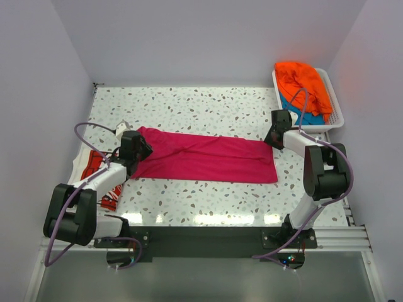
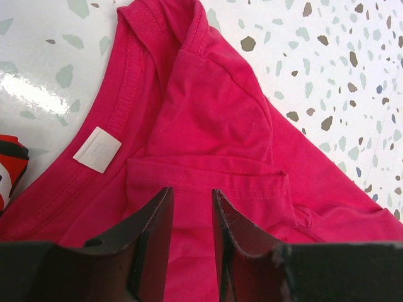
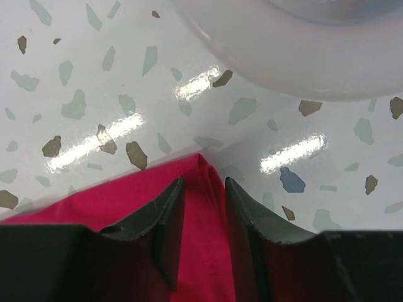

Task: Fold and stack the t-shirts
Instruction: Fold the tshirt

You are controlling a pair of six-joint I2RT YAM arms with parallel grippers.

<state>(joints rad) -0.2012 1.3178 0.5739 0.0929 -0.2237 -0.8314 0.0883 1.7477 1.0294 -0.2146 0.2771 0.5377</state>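
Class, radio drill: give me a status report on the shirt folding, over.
Left gripper, right gripper: both part open at magenta t-shirt, opposite ends. Shirt folded lengthwise, lying flat. Red t-shirt at left edge, basket far right: neither obstructing.

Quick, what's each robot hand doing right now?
Left gripper: part open above the pink t-shirt near its collar.
Right gripper: part open at that shirt's opposite end.

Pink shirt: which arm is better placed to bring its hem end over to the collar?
Right. The right claw sits at the pink shirt's hem corner with cloth bunched between its fingers; the left claw is at the collar end.
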